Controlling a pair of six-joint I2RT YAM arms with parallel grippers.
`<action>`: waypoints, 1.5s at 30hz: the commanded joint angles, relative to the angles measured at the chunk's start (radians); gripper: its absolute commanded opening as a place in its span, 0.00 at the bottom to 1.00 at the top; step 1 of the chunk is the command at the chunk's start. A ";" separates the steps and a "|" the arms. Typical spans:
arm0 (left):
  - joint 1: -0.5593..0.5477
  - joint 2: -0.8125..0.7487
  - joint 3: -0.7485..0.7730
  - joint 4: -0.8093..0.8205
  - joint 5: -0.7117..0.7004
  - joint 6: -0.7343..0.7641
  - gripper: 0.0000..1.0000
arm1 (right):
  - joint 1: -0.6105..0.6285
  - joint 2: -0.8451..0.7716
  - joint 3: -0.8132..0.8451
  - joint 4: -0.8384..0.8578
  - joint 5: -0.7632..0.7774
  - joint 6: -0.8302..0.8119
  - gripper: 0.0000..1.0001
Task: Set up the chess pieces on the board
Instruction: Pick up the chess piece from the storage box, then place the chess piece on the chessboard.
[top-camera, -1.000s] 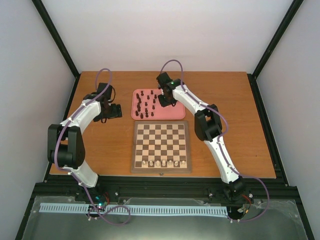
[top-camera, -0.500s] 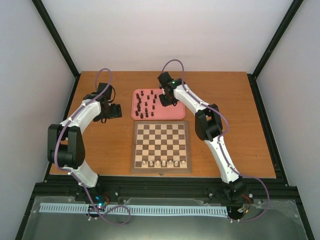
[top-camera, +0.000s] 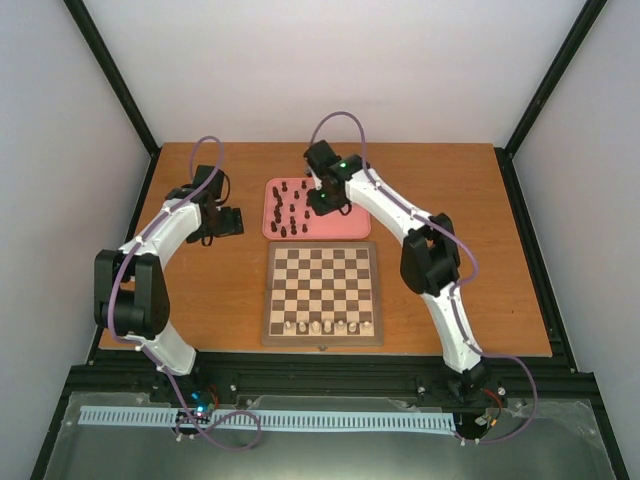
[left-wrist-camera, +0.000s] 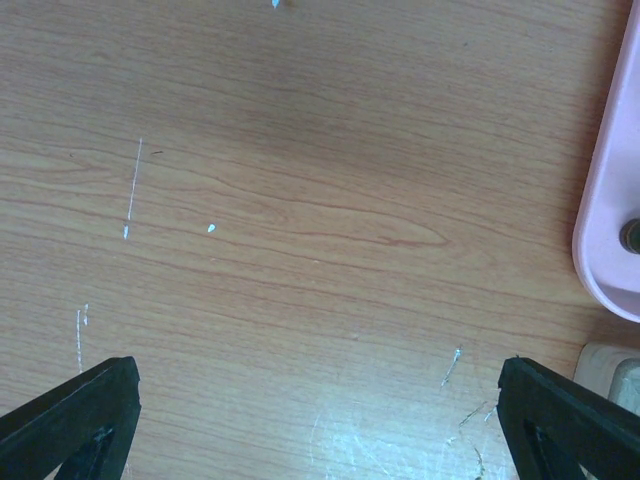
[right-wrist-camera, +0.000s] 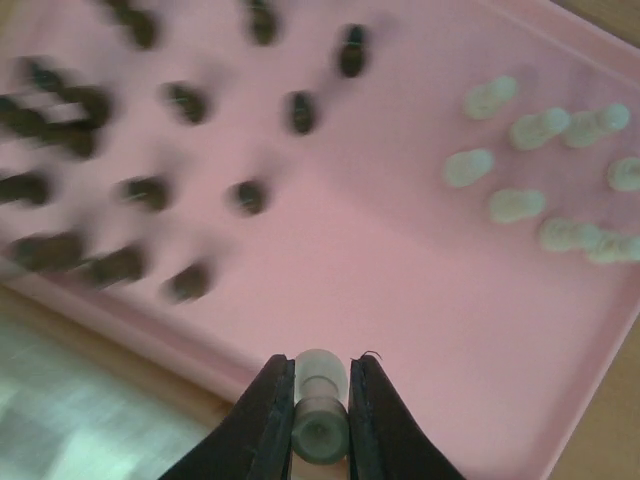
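My right gripper (right-wrist-camera: 320, 400) is shut on a cream-white chess piece (right-wrist-camera: 320, 372), held just above the pink tray (right-wrist-camera: 420, 290). On the tray, dark chess pieces (right-wrist-camera: 247, 196) stand blurred to the left and cream-white ones (right-wrist-camera: 516, 205) to the right. From above, the right gripper (top-camera: 320, 203) hangs over the tray's middle. The board (top-camera: 322, 340) lies in front of the tray, with several white pieces (top-camera: 326, 325) along its near row. My left gripper (left-wrist-camera: 320, 440) is open over bare table, left of the tray (left-wrist-camera: 608, 200).
The wooden table (top-camera: 210, 290) stretches to both sides of the board and tray (top-camera: 350, 233). A corner of the board (left-wrist-camera: 607, 362) shows at the lower right of the left wrist view. Black frame rails (top-camera: 330, 375) border the table's near edge.
The right gripper has shut on a cream-white piece and moved left over the tray with it. The left arm has not moved.
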 joint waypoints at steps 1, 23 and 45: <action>-0.003 -0.023 0.041 -0.014 -0.003 -0.010 1.00 | 0.150 -0.196 -0.122 -0.018 0.014 0.037 0.03; -0.003 0.001 0.097 -0.043 0.014 -0.050 1.00 | 0.616 -0.294 -0.382 -0.009 -0.092 0.085 0.03; -0.003 -0.041 0.063 -0.032 -0.002 -0.051 1.00 | 0.660 -0.289 -0.539 0.115 -0.141 0.085 0.03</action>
